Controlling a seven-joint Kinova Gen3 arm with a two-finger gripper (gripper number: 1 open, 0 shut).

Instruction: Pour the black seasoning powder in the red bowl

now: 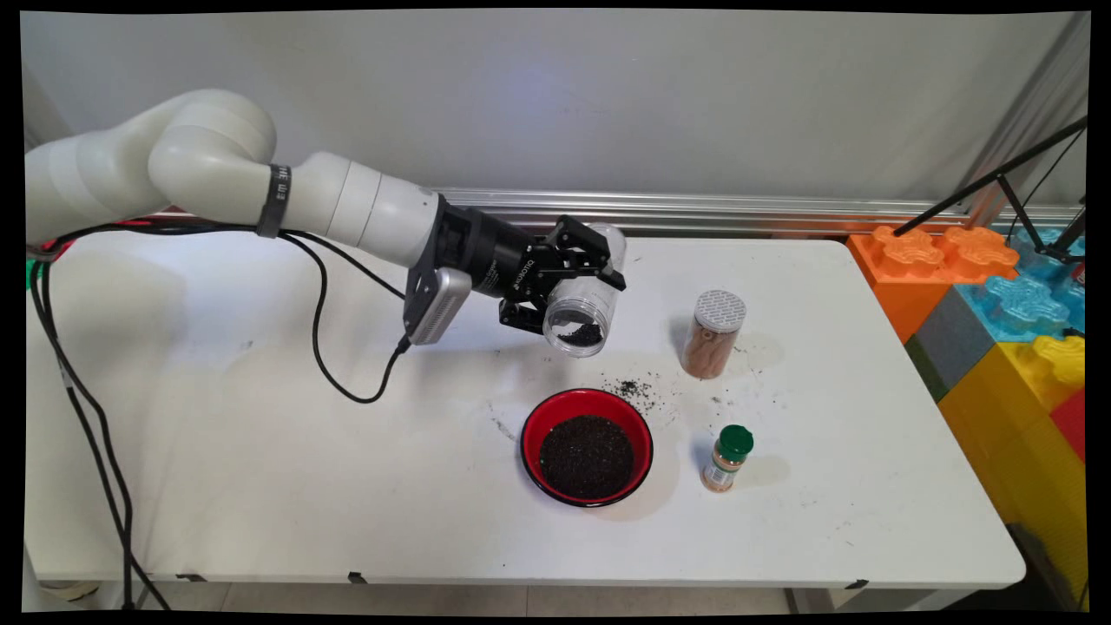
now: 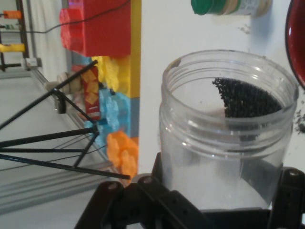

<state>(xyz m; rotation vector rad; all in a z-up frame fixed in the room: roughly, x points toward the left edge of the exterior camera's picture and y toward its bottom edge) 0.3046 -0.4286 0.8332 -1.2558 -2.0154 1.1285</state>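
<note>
- White arm segments reach in from the left, stretched nearly level above the surface (image 1: 260, 486), with black cables (image 1: 338, 347) drooping beneath them.
- At the arm's end the black hand (image 1: 568, 282) is clenched round a clear plastic jar (image 1: 583, 299), gripping it at the body from either side.
- That jar is held up off the surface and tipped over, its open mouth pointing down toward the near edge; it hangs above the middle of the surface, just behind the red bowl (image 1: 587, 447).
- Seen from the hand's own camera, the jar (image 2: 228, 129) is wide-mouthed, ribbed with thread at the rim and has no lid; a small heap of black grains (image 2: 245, 98) clings to the lower side near the mouth, and the rest of it looks empty.
- The red bowl has a black rim and stands on the surface holding a mound of the same dark grains.
- Spilled grains (image 1: 634, 388) lie scattered on the surface just behind the bowl and to its right.
- To the right of the jar stands a taller clear canister (image 1: 713, 334) with a pale patterned lid and brownish contents, upright.
- Nearer, beside the bowl on its right, stands a small spice bottle (image 1: 727, 458) with a green cap, also upright.
- Off the right end of the surface, large toy blocks (image 1: 998, 295) in orange, blue, yellow and red are stacked, with a black tripod leg (image 1: 989, 187) over them.
</note>
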